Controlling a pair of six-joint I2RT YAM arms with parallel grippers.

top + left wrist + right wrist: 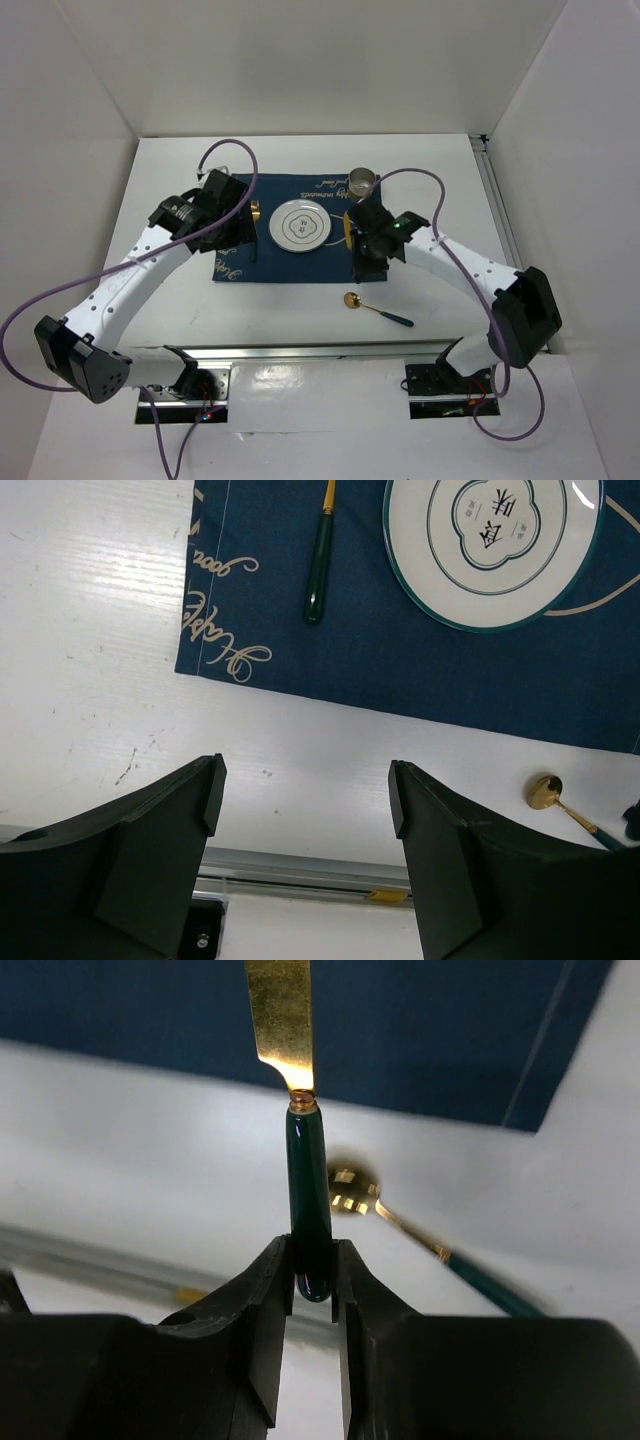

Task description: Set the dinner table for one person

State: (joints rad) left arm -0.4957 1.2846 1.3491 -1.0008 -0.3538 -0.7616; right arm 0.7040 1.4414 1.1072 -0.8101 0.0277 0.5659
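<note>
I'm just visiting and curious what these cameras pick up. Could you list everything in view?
Large flat white tabletop: one, white, under everything.
Metal rail: one, silver, along the table's near edge.
Cloth placemat with gold script: one, navy blue, mid-table.
Round plate: one, white with a dark green rim, centre of the placemat.
Small metal cup: one, silver, at the placemat's far edge.
Green-handled utensil: one, gold and dark green, on the placemat left of the plate.
Gold-bladed knife: one, dark green handle, in the right gripper.
Gold spoon: one, dark green handle, on bare table nearer than the placemat.
Left gripper: black, open.
Right gripper: black, closed on the knife's handle.
</note>
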